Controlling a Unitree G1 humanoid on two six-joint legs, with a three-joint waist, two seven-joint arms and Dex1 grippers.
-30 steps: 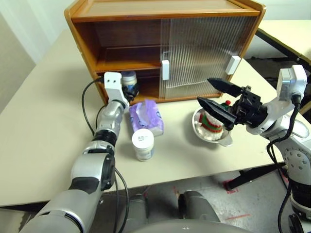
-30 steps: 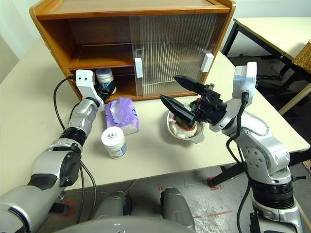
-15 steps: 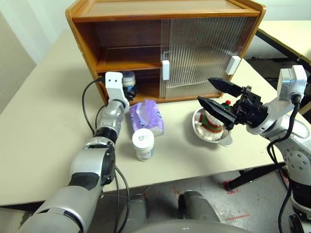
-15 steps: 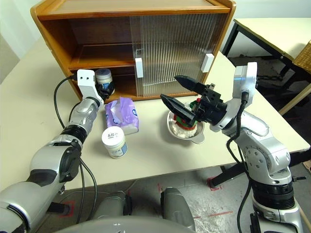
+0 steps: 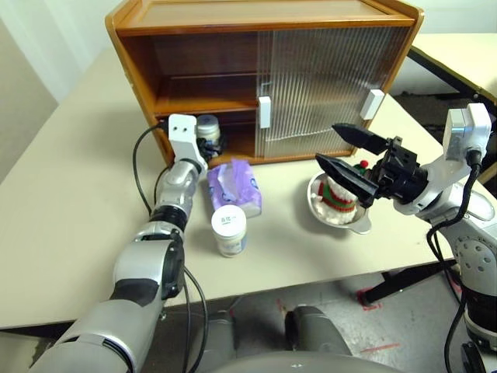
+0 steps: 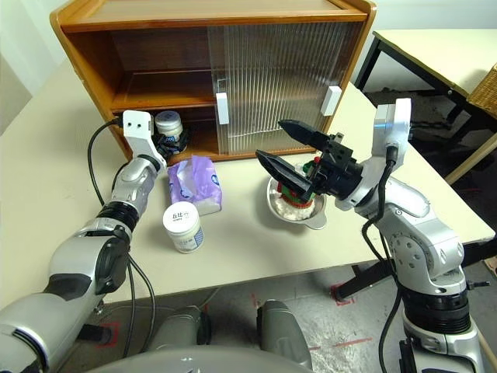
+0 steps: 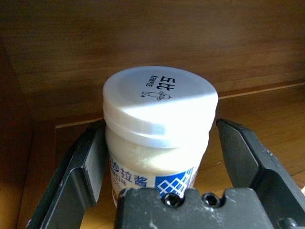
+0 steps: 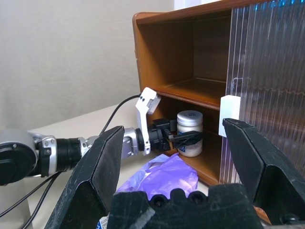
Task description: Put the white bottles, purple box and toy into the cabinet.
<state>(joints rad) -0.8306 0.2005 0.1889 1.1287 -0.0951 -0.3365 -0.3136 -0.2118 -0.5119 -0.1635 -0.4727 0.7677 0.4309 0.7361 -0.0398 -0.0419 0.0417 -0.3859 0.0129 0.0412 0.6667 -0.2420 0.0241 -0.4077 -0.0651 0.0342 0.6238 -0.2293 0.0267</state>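
Observation:
The cabinet [image 5: 194, 78] stands at the back of the table with its left half uncovered. One white bottle [image 7: 159, 138] stands upright on its lower floor. My left gripper [image 5: 211, 144] reaches level into that compartment, open, a finger [image 7: 243, 157] on each side of the bottle and a gap showing. The other white bottle [image 5: 229, 230] stands on the table near the front, beside the purple box [image 5: 233, 186]. The toy [image 5: 339, 194] sits in a steel bowl. My right gripper [image 5: 327, 144] hovers open and empty above and in front of it.
Both ribbed sliding doors [image 5: 311, 78] cover the cabinet's right half. The steel bowl [image 5: 348, 220] sits right of the purple box. A black cable [image 5: 140, 175] loops beside my left forearm. Another table [image 5: 458, 54] stands at the far right.
My left gripper's fingers have spread away from the white bottle in the cabinet, which now stands free on the lower floor. The right arm has not moved.

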